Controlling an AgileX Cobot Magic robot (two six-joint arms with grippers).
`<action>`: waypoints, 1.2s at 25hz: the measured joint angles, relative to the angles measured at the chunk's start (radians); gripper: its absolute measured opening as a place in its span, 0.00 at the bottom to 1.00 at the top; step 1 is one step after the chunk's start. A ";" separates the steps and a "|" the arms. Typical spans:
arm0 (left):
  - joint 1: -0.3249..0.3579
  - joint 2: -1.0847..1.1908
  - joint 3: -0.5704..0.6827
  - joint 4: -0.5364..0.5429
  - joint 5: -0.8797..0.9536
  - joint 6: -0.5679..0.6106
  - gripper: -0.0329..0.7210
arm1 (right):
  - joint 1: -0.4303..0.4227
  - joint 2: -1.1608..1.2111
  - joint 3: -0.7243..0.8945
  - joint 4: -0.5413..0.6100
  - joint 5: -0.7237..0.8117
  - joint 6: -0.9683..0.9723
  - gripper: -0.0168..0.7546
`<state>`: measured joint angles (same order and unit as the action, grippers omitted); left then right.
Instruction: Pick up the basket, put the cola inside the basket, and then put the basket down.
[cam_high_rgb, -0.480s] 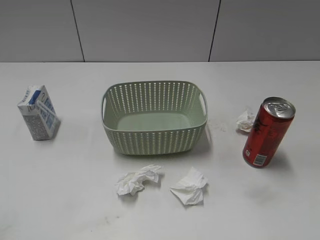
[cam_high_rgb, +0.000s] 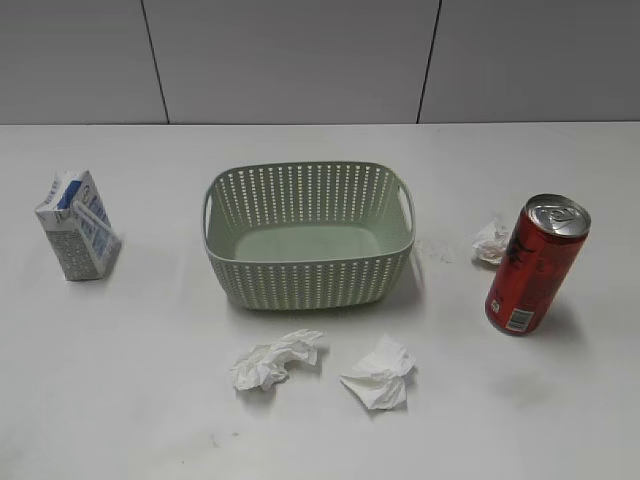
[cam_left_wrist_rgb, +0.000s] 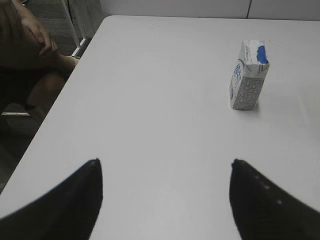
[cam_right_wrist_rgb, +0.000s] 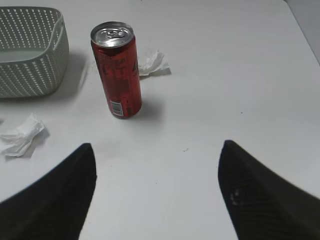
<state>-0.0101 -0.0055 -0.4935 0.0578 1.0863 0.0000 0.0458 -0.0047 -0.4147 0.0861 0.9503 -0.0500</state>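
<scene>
The pale green slotted basket (cam_high_rgb: 308, 235) stands empty at the middle of the white table; part of it shows at the top left of the right wrist view (cam_right_wrist_rgb: 30, 50). The red cola can (cam_high_rgb: 535, 264) stands upright to its right, also in the right wrist view (cam_right_wrist_rgb: 116, 69). My left gripper (cam_left_wrist_rgb: 165, 162) is open and empty over bare table, well short of the carton. My right gripper (cam_right_wrist_rgb: 157, 146) is open and empty, a little short of the can and to its right. Neither gripper shows in the exterior view.
A white-and-blue carton (cam_high_rgb: 78, 225) stands at the left, also in the left wrist view (cam_left_wrist_rgb: 248, 75). Two crumpled tissues (cam_high_rgb: 275, 360) (cam_high_rgb: 381, 373) lie in front of the basket, another (cam_high_rgb: 492, 240) behind the can. A person sits past the table's left edge (cam_left_wrist_rgb: 25, 45).
</scene>
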 joint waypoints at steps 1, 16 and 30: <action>0.000 0.000 0.000 0.000 0.000 0.000 0.83 | 0.000 0.000 0.000 0.000 0.000 0.000 0.78; 0.000 0.011 -0.001 -0.008 -0.002 0.000 0.82 | 0.000 0.000 0.000 0.000 0.000 0.000 0.78; -0.039 0.505 -0.209 -0.114 -0.062 0.000 0.82 | 0.000 0.000 0.000 0.000 0.000 0.000 0.78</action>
<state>-0.0489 0.4995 -0.7025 -0.0558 1.0245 0.0000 0.0458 -0.0047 -0.4147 0.0861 0.9503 -0.0500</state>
